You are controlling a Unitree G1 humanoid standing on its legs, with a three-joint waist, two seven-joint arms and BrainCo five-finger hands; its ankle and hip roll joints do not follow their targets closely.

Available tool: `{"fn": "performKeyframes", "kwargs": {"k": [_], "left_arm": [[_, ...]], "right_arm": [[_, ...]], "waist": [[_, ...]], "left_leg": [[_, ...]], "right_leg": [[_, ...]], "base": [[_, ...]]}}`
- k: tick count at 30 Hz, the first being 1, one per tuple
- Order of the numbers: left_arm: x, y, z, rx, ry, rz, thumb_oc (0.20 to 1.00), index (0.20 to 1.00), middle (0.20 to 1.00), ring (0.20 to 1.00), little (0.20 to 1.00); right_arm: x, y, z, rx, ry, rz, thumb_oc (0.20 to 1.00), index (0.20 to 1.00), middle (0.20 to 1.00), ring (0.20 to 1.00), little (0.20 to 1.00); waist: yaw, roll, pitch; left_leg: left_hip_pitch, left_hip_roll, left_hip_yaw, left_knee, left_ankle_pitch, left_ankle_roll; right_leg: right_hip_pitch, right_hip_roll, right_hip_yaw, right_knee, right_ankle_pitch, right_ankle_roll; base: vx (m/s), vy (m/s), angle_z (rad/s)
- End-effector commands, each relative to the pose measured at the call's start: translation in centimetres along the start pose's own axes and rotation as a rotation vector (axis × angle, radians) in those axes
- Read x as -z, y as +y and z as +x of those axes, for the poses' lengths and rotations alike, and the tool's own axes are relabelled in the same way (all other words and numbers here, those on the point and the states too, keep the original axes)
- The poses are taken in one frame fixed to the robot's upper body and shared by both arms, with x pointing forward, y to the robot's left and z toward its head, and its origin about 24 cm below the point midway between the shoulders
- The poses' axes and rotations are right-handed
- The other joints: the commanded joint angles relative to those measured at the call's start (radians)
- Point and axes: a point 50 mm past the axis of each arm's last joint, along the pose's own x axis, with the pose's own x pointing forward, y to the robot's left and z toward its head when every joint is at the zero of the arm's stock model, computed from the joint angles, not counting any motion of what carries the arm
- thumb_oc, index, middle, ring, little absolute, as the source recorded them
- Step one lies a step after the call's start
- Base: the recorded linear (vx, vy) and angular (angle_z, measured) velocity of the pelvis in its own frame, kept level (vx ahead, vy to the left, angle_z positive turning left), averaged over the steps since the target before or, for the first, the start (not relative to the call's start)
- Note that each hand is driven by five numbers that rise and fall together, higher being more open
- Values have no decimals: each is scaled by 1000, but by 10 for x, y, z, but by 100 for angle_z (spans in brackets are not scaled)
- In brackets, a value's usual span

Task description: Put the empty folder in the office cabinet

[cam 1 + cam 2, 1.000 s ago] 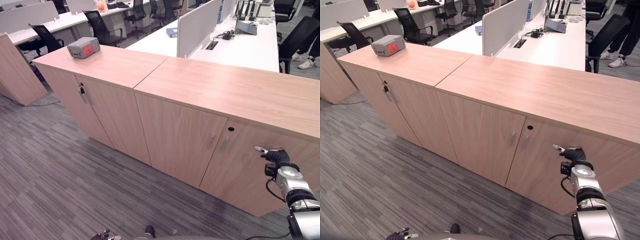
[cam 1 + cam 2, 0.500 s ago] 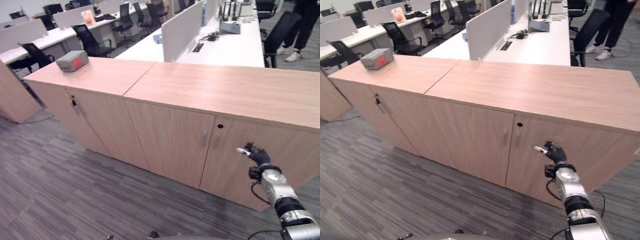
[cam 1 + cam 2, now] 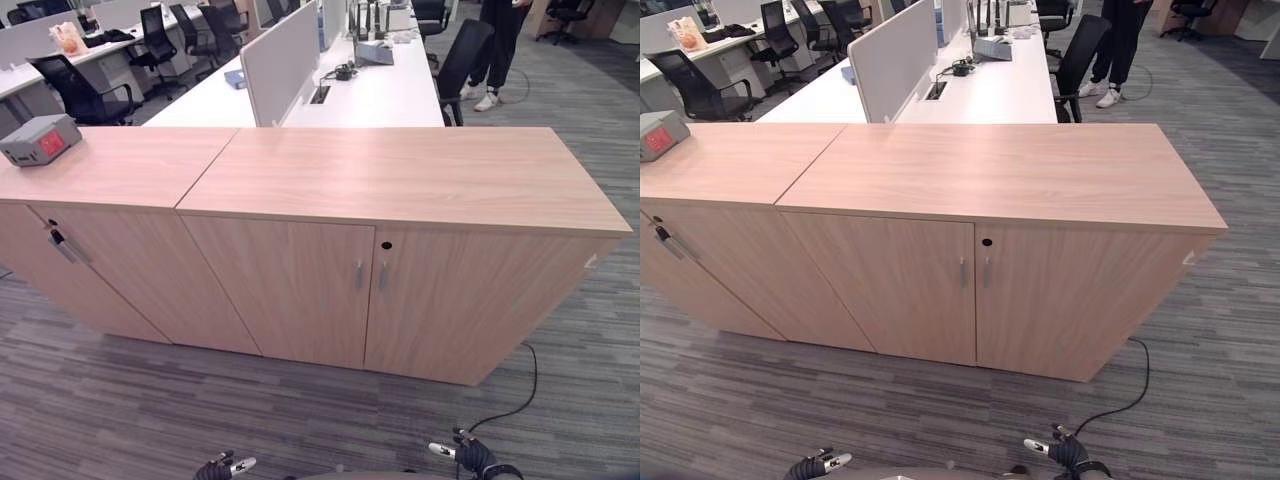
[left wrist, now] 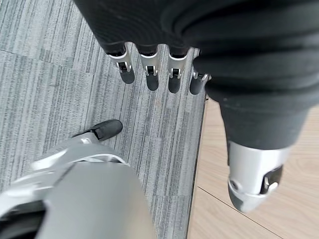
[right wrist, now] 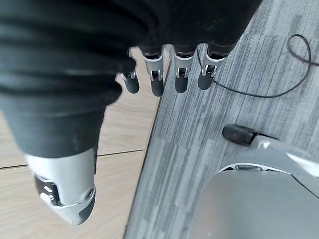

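The office cabinet (image 3: 400, 180) of light wood stands straight ahead, with both doors (image 3: 300, 290) closed. Two slim handles (image 3: 358, 275) meet at the middle, under a round keyhole (image 3: 386, 244). My left hand (image 3: 222, 467) hangs low at the lower edge of the eye views, well short of the cabinet. Its fingers (image 4: 149, 69) are straight over grey carpet and hold nothing. My right hand (image 3: 470, 458) hangs just as low on the other side. Its fingers (image 5: 169, 69) are also straight and empty, with the cabinet's wood beside them.
A second closed cabinet (image 3: 110, 170) joins on the left, with a grey box with a red display (image 3: 40, 140) on top. Behind are white desks with a divider (image 3: 280, 60), office chairs (image 3: 462, 55) and a person's legs (image 3: 497, 50). Grey carpet (image 3: 330, 420) lies between me and the doors.
The camera has swung, so the right cabinet is now centred. My right hand has dropped from in front of the right door to low beside me.
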Motion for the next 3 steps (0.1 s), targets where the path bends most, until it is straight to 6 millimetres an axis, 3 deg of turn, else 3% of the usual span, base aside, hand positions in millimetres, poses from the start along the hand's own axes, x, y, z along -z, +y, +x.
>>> {"fn": "performKeyframes", "kwargs": {"k": [1, 3], "left_arm": [[-20, 9, 3, -25, -51, 68, 1000, 1000, 1000, 1000, 1000], [-20, 9, 3, -26, -50, 70, 1000, 1000, 1000, 1000, 1000]], "right_arm": [[-39, 12, 11, -41, -102, -24, 1000, 1000, 1000, 1000, 1000], [-41, 11, 12, -37, -102, -24, 1000, 1000, 1000, 1000, 1000]], "waist": [[20, -28, 47], [22, -31, 48]], "left_leg": [[49, 48, -59, 32, -86, -43], [51, 45, -57, 30, -87, -41]], "right_leg": [[16, -97, -57, 28, -5, 82], [16, -103, -59, 27, 0, 84]], "base": [[-6, 26, -8], [-2, 11, -2]]}}
